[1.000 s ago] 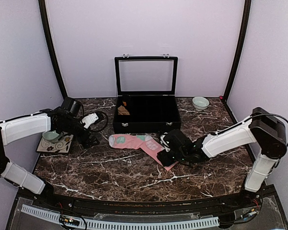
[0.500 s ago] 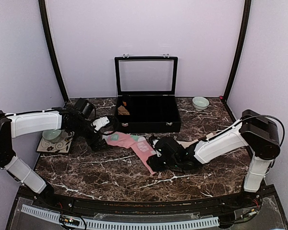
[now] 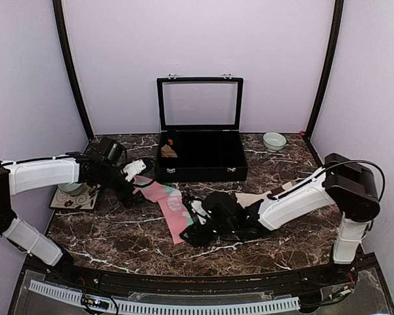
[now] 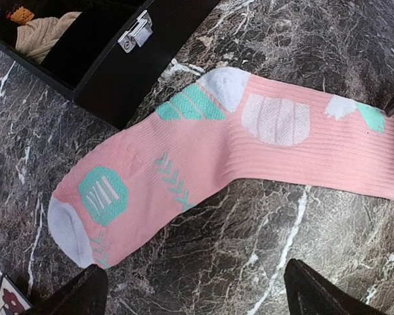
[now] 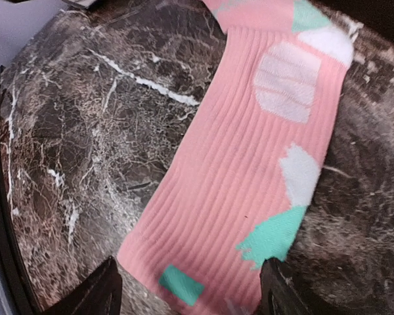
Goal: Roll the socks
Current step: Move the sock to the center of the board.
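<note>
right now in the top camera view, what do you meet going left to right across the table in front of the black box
patterned tile → left gripper → pink sock → right gripper → cream sock

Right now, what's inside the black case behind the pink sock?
In the black case, the left end compartment holds a beige bundle and a small orange-brown piece. The other compartments show only dark, and the front wall covers their near parts.
</note>
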Robot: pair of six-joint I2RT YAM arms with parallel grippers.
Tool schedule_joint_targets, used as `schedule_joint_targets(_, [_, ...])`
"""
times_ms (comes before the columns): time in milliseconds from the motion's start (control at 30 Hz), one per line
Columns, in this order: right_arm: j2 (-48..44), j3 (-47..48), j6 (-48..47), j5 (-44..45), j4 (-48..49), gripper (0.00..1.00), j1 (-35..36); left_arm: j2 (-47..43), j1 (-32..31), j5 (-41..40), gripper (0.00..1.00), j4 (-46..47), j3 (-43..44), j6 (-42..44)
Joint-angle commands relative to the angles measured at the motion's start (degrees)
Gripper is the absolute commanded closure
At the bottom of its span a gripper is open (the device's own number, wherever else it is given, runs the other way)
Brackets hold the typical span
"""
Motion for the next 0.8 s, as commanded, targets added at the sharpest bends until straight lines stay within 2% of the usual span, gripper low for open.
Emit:
schedule_joint_targets(0, [-7.99, -11.23, -14.55, 2.58, 7.95, 0.26, -0.15, 0.79, -0.15, -2.26, 0.05, 1.82, -0.41, -0.04])
schedule_joint_targets(100, [-10.38, -15.25, -23.32, 3.65, 9.90, 0.25, -0.22, 2.46, -0.09, -2.71, 0.06, -1.04, 1.63, -0.36])
schedule_joint_targets(233, [-9.68, -14.63, -32.27, 2.11, 8.36, 0.28, -0.23, 1.96, 0.12, -1.28, 0.06, -3.98, 1.84, -0.37])
schedule_joint_targets(367, [-6.76, -10.10, -38.94, -0.95, 3.96, 0.38, -0.25, 0.56, 0.09, 0.45, 0.06, -5.95, -0.07, -0.55])
schedule_joint_targets(600, [-2.76, -6.75, -44.07, -2.40, 1.34, 0.49, -0.17, -3.34, 0.12, 2.53, 0.06, -8.82, -2.89, 1.00])
schedule_joint_targets(767, [-0.96, -6.13, -44.25, -4.32, -0.50, 0.60, -0.18, -6.44, 0.11, 3.06, 0.05, -8.86, -4.94, 1.33])
